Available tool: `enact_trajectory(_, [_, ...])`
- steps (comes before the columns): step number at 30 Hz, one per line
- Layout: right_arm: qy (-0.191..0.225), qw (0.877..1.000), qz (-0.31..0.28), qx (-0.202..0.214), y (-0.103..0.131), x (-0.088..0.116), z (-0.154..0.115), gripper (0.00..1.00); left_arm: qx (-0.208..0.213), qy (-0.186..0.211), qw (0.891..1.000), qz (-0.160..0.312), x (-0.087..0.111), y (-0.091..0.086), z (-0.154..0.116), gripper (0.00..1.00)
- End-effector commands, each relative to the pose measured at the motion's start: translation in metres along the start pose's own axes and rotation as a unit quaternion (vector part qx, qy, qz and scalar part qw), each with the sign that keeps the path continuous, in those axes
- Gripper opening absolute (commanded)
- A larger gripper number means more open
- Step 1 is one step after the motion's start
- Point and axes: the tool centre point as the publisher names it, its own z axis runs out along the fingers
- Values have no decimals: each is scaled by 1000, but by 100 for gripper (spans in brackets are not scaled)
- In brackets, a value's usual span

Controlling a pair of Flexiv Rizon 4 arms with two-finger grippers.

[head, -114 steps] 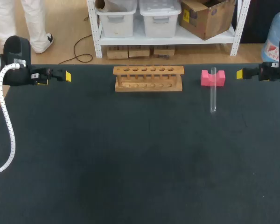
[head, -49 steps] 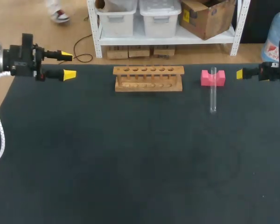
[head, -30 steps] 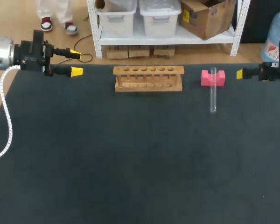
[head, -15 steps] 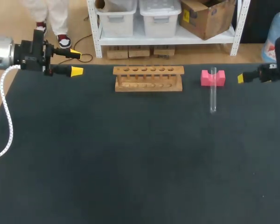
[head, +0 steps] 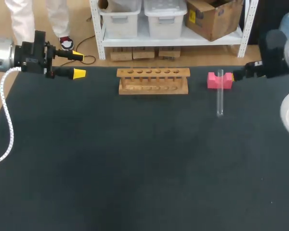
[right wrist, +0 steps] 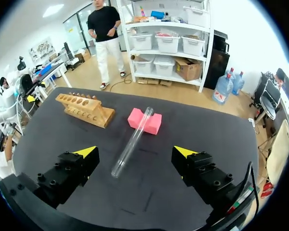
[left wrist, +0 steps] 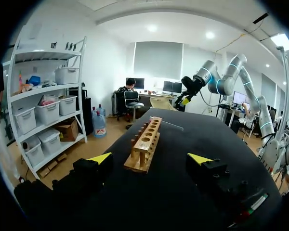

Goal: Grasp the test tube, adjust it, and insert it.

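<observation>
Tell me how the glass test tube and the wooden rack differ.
The clear glass test tube lies with one end propped on a pink block; the wooden rack stands upright. The tube is transparent and slim; the rack opaque and wide. Both rest on the black table.

table (head: 135,168) dark top | rack (head: 153,72) near far edge | pink block (head: 212,81) right of rack | tube (head: 220,98) resting across block

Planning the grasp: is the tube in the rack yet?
No, the tube lies with one end on the pink block, apart from the rack.
</observation>
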Motion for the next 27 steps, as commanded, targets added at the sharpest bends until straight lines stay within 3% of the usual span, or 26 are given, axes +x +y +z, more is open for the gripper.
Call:
enact_trajectory(1, [-22,976,2,214,9,7,13,100,0,-1,1000,1,1,0,0,100])
enact_trajectory(10, [-17,966,-14,259,20,10,29,100,0,-1,1000,1,1,0,0,100])
enact_trajectory(27, [-15,966,3,257,24,20,75,100,0,-1,1000,1,1,0,0,100])
